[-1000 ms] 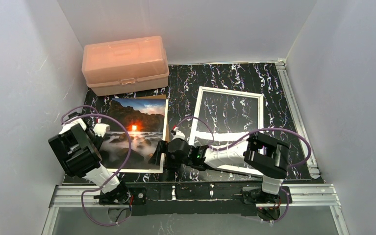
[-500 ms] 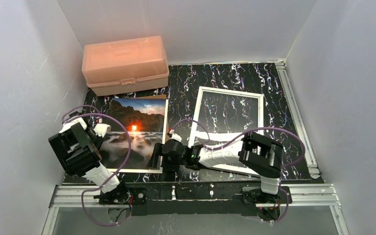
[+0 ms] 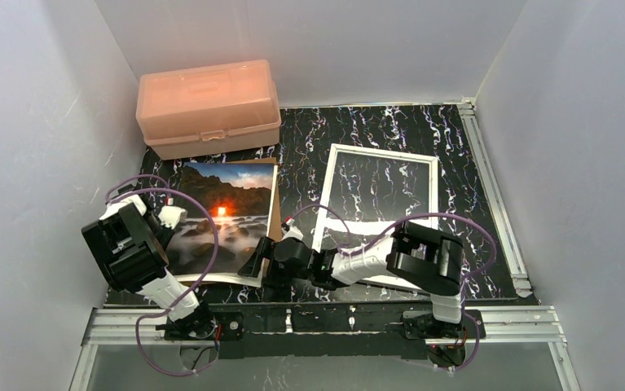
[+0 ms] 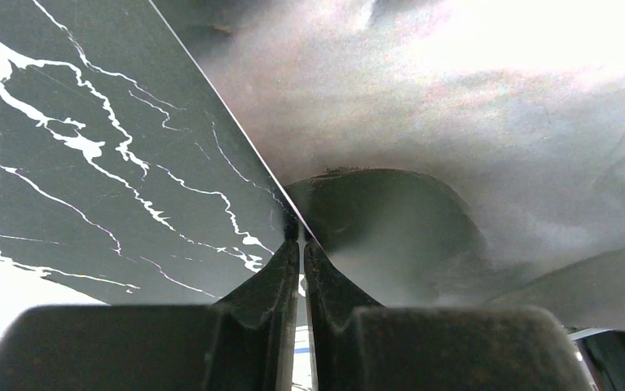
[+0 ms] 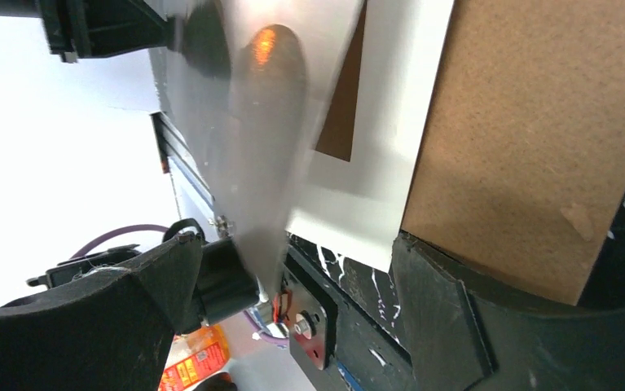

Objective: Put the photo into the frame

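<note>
While left claw [image 4: 301, 244] rests on the photo [image 3: 227, 220], right claw [image 3: 260, 259] gapes around its corner by the worktop's [image 3: 309, 147] near edge; frame [image 3: 386, 153] lies right.

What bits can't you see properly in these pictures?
- Top view: the right arm covers the near edge of the frame.
- Top view: the photo hides nearly all of the brown board.
- Right wrist view: the photo is a blur, too close to the lens.
- Left wrist view: the left gripper rests on the photo's edge; the rest runs off the picture.
</note>
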